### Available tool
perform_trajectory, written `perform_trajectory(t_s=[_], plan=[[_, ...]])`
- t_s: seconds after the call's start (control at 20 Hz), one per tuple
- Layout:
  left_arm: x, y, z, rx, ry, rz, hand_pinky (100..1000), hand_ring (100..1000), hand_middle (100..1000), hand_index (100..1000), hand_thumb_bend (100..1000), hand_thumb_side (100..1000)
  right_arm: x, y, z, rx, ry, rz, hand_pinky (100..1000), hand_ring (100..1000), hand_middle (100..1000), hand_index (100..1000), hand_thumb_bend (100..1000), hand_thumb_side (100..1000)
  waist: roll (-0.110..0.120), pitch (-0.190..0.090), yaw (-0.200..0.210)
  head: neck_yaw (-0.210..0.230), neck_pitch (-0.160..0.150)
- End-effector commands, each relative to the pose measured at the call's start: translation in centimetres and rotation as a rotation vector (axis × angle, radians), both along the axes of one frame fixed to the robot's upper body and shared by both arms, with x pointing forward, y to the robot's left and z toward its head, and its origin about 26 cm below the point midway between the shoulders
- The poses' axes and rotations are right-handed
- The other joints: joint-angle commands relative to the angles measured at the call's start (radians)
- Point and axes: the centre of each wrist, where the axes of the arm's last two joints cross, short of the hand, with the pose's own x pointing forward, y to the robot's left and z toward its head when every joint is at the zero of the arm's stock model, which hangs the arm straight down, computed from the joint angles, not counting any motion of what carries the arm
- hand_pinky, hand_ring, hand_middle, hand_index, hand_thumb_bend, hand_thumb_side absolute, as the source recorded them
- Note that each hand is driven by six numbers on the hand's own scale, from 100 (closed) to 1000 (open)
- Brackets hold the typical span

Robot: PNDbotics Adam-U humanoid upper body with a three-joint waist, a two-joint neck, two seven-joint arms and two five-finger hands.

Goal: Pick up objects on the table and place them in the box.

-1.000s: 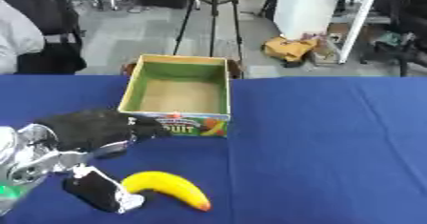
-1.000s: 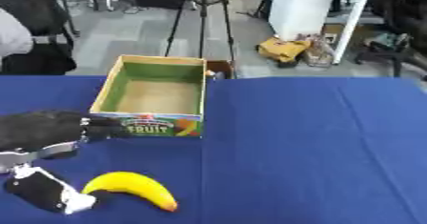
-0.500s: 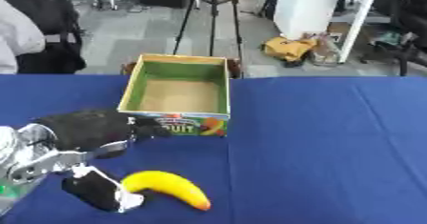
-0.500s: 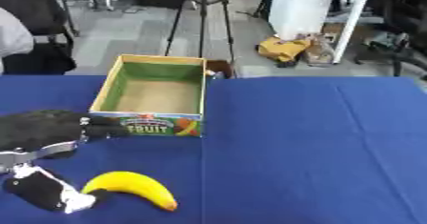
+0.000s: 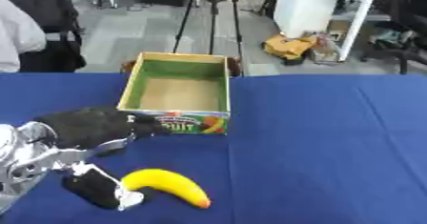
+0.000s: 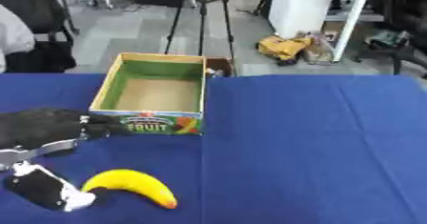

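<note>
Left eye view: left hand (image 5: 87,128) spread wide, thumb well above banana (image 5: 167,186) stem, nothing held; banana lies below the fruit box (image 5: 177,94), may roll.

Right eye view: box empty; a pinch at the tip could slip. Right hand unseen.

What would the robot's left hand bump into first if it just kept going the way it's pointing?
Most likely the box. The left hand points right, its fingertips overlapping the box's printed front wall in view, though depth makes contact hard to judge. The banana lies nearer the camera, off that line.
</note>
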Motion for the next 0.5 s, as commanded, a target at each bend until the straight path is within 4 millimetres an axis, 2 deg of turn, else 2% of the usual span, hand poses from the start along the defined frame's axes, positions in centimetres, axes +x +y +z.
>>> perform_trajectory(t_s=[0.05,0.5], plan=[[-0.1,0.44,0.72,0.009,-0.017,0.011,660,881,910,995,393,567,-0.16,-0.1,0.84,0.009,-0.13,0.053,746,849,621,818,100,955,0.001,-0.015,-0.001,0.002,0.003],[0.4,0.08,0.31,-0.001,0.026,0.013,648,870,896,983,390,573,-0.13,-0.04,0.8,0.011,-0.13,0.053,746,850,619,818,100,955,0.0,-0.013,-0.001,0.005,-0.003]])
